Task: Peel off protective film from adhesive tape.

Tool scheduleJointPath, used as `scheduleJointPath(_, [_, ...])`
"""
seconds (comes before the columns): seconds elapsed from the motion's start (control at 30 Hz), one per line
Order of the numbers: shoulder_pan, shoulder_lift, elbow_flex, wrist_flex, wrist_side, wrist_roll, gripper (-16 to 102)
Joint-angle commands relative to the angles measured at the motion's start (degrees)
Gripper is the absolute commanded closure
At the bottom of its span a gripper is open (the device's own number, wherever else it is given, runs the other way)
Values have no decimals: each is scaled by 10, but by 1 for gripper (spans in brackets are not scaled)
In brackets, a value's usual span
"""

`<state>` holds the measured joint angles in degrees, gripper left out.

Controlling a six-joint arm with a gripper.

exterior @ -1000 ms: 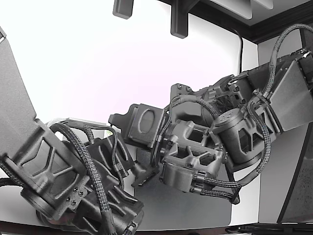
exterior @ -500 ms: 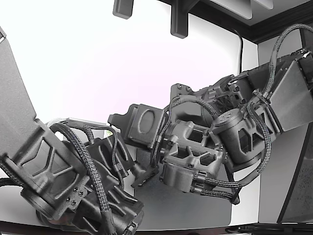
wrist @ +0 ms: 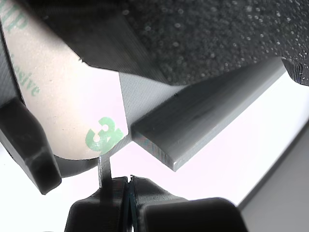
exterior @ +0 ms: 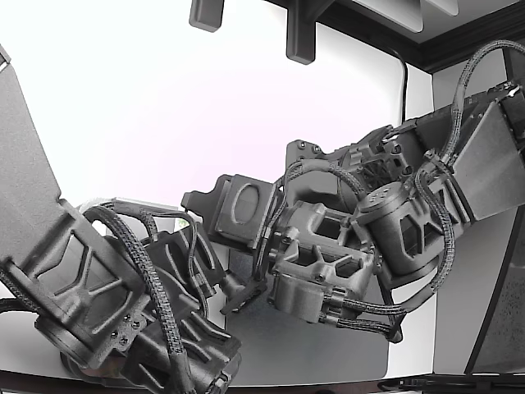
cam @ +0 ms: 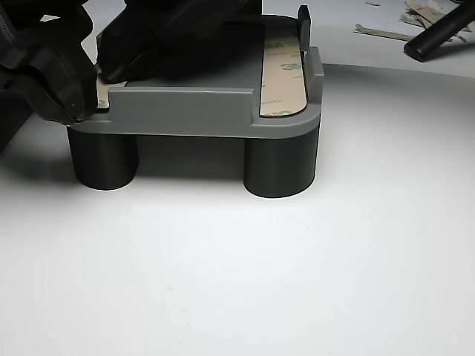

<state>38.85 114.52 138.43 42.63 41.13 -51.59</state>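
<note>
One strip of adhesive tape (cam: 283, 70) with green-printed protective film lies flat along the end of a grey fixture (cam: 194, 111) on round legs — the film's rounded end (wrist: 77, 111) shows at the upper left of the wrist view. The gripper (wrist: 126, 193) sits just beside that end, its jaws pressed together, though whether they pinch the film I cannot tell. Peeled scraps (cam: 386, 31) lie well apart on the white table (cam: 245, 282).

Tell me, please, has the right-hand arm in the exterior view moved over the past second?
No. That arm sits in the same spot against the fixed dark bracket overhead; no shift shows in that view.

Dark grey ribbed arm (exterior: 328, 246) with braided black cables (exterior: 148, 263), apparently small screws.
</note>
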Motion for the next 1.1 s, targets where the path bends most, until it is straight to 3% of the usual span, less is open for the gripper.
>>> scheduleJointPath(0.0, [-3, 14, -18, -1, -1, 2, 97])
scheduleJointPath(1.07, [4, 20, -27, 31, -13, 19, 97])
